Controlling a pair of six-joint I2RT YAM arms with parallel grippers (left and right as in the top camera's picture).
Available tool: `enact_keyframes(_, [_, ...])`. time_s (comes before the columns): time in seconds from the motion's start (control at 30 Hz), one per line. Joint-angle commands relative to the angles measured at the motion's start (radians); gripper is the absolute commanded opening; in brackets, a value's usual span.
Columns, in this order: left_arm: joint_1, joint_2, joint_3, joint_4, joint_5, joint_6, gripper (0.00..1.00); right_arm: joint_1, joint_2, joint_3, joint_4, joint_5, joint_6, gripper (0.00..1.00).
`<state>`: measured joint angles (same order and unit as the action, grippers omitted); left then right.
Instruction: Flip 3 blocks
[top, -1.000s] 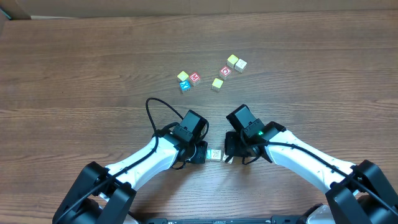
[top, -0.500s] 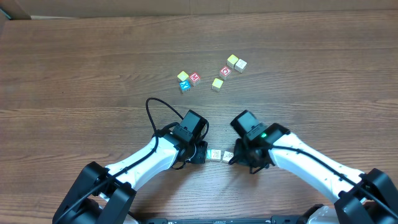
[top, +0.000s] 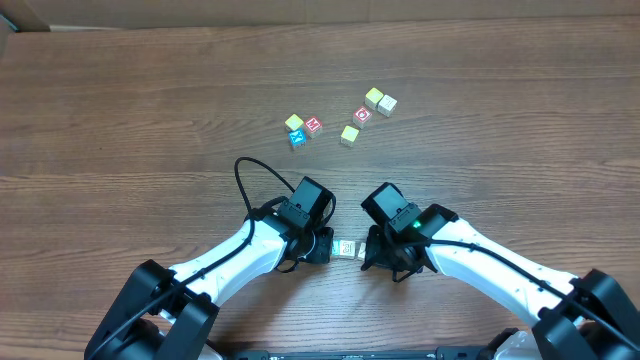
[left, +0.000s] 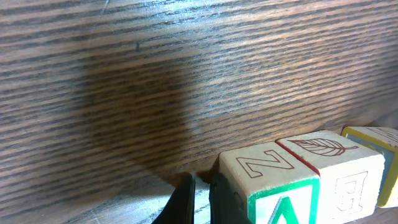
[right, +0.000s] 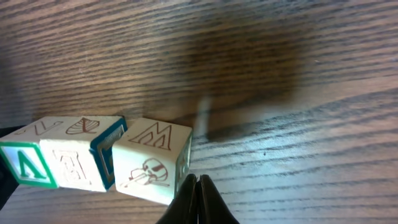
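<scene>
Right wrist view puts your right gripper (right: 198, 200) at the bottom edge. Its fingers are pressed together into one dark point with nothing between them, and the tip sits just beside the lower right corner of the nearest of the three blocks (right: 81, 158). That block has an M on top and a skull-like drawing on its front. The three blocks lie side by side in one row, touching, and the one at the far end shows a green-framed A. From the left wrist, your left gripper (left: 200, 199) is likewise closed and empty, low over the table (left: 124, 93), with its fingertips right next to the block that has a Z on top. Overhead, your left arm (top: 240, 250) and right arm (top: 480, 265) both reach in from the near edge, forearms angled toward each other. The wrists are bent down and the grippers face each other, with the row between them. Farther up the table, well apart from the row, loose cubes (top: 349, 134) with yellow, red, blue and cream faces sit in two small clusters.
</scene>
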<state>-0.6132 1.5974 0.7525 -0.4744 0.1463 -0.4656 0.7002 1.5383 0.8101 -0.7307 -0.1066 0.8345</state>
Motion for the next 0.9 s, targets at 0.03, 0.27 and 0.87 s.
enact_keyframes(0.03, [0.004, 0.018, -0.003, -0.011, 0.004, -0.002, 0.04, 0.0, 0.044, -0.007, 0.017, 0.004, 0.008, 0.04])
enact_keyframes(0.27, [0.004, 0.018, -0.003, -0.011, 0.004, -0.002, 0.04, 0.0, 0.05, -0.007, 0.05, 0.0, 0.007, 0.04])
enact_keyframes(0.87, [0.004, 0.018, -0.003, -0.011, 0.004, 0.006, 0.04, 0.0, 0.05, -0.007, 0.098, -0.024, 0.007, 0.04])
